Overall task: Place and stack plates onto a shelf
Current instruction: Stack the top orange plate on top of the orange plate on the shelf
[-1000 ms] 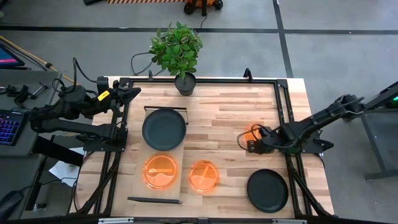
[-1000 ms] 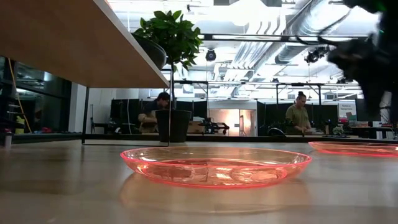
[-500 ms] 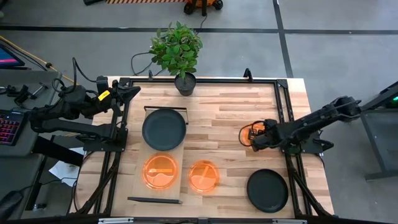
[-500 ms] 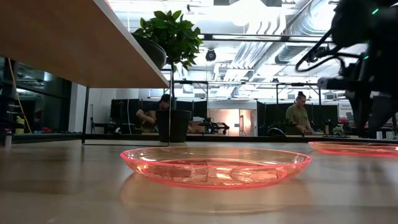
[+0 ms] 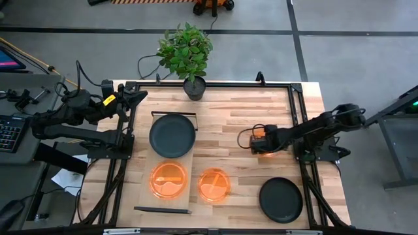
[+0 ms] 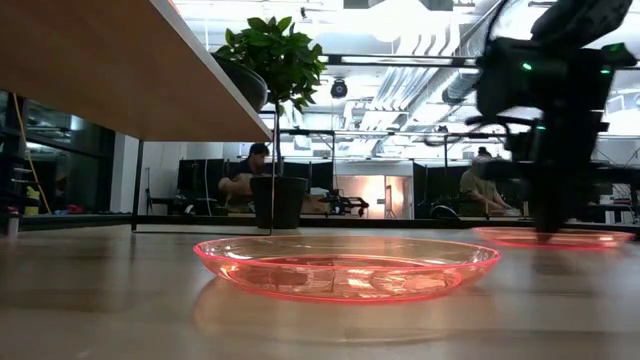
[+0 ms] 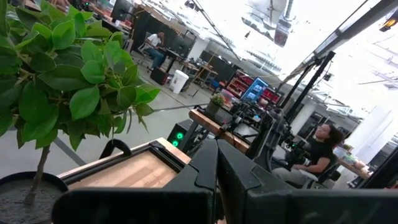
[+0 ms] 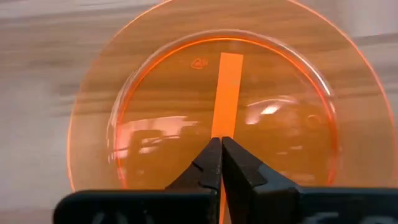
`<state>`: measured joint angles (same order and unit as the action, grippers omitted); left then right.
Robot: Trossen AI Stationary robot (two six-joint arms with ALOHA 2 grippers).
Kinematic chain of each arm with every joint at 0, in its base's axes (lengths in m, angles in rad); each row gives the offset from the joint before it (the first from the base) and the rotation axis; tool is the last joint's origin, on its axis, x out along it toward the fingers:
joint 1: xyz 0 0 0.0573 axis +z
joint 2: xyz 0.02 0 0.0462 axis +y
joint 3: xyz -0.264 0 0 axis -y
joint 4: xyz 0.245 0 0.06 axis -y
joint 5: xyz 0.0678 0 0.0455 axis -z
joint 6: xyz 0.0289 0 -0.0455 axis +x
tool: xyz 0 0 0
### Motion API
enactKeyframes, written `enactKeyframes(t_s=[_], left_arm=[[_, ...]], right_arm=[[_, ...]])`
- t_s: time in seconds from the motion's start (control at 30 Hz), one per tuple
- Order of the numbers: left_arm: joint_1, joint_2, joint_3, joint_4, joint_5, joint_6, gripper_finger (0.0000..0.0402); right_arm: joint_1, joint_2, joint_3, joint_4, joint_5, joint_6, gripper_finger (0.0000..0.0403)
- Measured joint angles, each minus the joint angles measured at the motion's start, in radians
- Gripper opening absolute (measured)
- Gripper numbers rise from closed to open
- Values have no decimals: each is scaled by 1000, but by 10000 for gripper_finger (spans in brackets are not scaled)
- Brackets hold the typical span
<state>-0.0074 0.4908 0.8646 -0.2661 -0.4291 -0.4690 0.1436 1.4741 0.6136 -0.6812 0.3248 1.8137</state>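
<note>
Near desk edge: 1 dark plate [image 5: 281,200], 2 orange plates [image 5: 213,184] [image 5: 168,180], the left one on the shelf [image 5: 183,196]. Mid-desk: right hand [image 5: 256,140], fingers pressed together and holding nothing, pressing on and sliding a 3rd orange plate [image 8: 217,93]. Farther: dark plate [image 5: 172,135] on shelf. Left hand [image 5: 138,98], closed and empty, at desk's left edge.

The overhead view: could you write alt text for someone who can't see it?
The right claw presses on and slides a translucent orange round plate on the butcher-block table. A matte black plate and another orange plate sit on the pale wood shelf; the left arm waits at the table's edge.
</note>
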Motion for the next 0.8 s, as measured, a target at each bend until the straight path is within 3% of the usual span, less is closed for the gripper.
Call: enactKeyframes(t_s=[0.37,0.57,0.7,0.8], left_arm=[[0,0,0,0,0,2,0],[0,0,0,0,0,2,0],[0,0,0,0,0,2,0],[0,0,0,0,-1,2,0]], right_arm=[[-32,35,76,303,22,-216,0],[-32,-100,115,133,5,-405,0],[-32,-242,72,-54,-17,-366,0],[-32,-357,-4,-80,-37,-299,1]])
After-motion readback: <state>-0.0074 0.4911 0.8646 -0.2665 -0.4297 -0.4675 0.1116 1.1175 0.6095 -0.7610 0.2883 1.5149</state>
